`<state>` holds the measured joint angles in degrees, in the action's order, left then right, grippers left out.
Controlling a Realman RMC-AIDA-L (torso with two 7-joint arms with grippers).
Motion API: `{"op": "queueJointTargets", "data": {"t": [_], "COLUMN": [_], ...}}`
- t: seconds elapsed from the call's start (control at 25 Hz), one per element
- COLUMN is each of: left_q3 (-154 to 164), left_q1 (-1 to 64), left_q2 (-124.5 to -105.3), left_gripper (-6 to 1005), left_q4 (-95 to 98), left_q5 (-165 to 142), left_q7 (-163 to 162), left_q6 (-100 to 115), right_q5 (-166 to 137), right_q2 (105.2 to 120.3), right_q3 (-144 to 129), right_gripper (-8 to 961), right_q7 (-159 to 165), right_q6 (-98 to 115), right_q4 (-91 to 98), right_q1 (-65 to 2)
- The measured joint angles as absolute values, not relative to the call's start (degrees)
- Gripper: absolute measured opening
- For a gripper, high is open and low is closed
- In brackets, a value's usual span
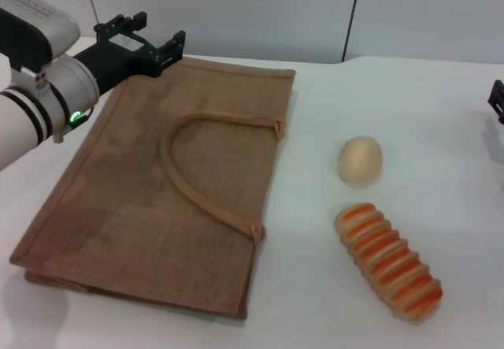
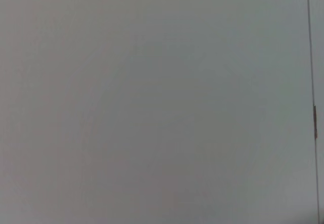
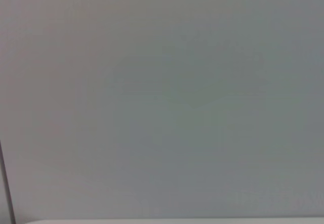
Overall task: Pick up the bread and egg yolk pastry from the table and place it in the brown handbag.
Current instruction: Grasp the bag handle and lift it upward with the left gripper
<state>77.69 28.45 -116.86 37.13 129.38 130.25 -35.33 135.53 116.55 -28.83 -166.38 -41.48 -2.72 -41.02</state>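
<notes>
The brown handbag [image 1: 157, 199] lies flat on the white table at the left, its tan loop handle on top. The egg yolk pastry [image 1: 360, 159], a small pale tan dome, sits to the bag's right. The bread [image 1: 388, 261], a cream loaf with orange stripes, lies in front of the pastry toward the near right. My left gripper [image 1: 142, 38] hovers over the bag's far left corner, its black fingers spread apart and empty. Only a black sliver of my right gripper [image 1: 497, 101] shows at the right edge. Both wrist views show only a plain grey wall.
The white table [image 1: 441, 128] runs to a grey wall at the back with a dark vertical seam [image 1: 352, 14]. Bare table lies between the bag and the two foods and right of them.
</notes>
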Motion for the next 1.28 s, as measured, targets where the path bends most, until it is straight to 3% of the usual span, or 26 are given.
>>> {"op": "queueJointTargets", "data": {"t": [0.88, 1.28], "left_q3": [78.97, 83.03], "left_q1": [29.26, 30.62], "left_q2": [-116.76, -115.59], "left_gripper": [725, 725], "left_q4": [35.71, 37.64], "left_q5": [129.27, 122.24], "left_q7": [130.03, 118.42], "left_q6": [-35.33, -35.32], "right_q5": [135.52, 135.52], "right_q2": [116.37, 116.29], "right_q3": [-28.82, -28.83], "right_gripper": [675, 674], "right_q7": [-166.76, -166.89], "right_q6": [-40.08, -39.58], "right_q4": [-2.54, -1.94], "right_q1": [-41.03, -40.4]}}
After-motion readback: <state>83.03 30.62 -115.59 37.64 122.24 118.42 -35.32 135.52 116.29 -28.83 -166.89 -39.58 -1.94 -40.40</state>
